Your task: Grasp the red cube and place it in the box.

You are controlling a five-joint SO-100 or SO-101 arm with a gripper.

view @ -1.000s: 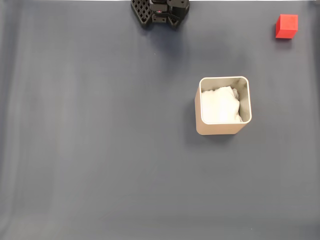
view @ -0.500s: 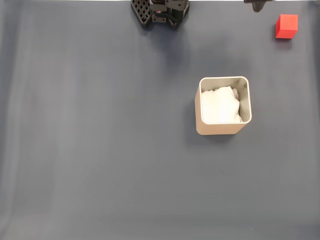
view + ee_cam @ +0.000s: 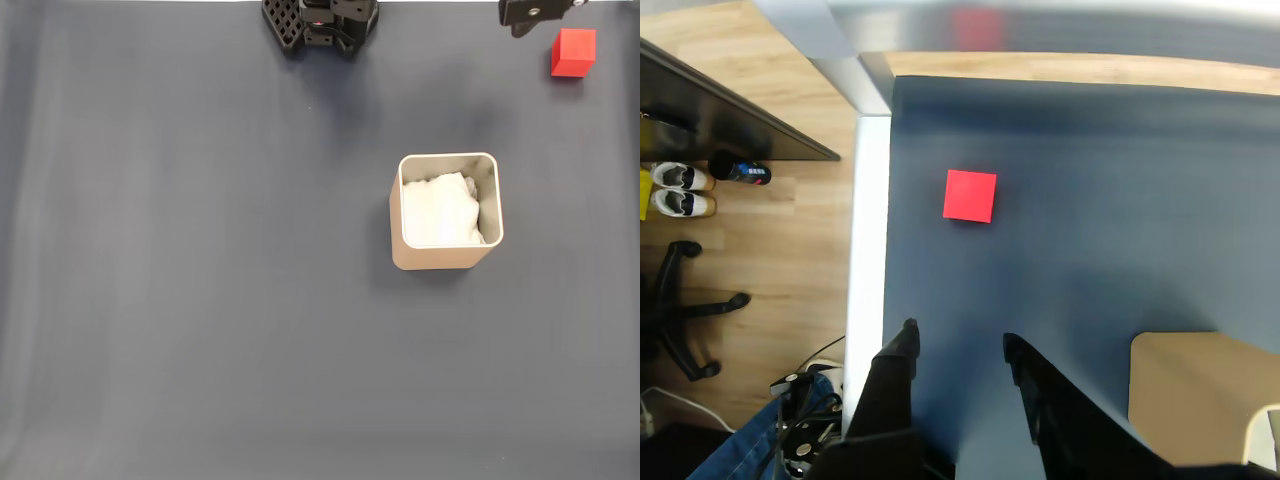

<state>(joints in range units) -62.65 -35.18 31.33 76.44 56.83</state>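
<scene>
In the fixed view the red cube (image 3: 573,52) sits on the dark mat (image 3: 200,300) near the top right corner, well apart from the box (image 3: 446,258) (white padding inside), with part of the arm just beside the cube at the top edge. In the wrist view the gripper (image 3: 958,347) hangs above the mat with its fingers parted and nothing between them, the cube lying ahead of the tips
</scene>
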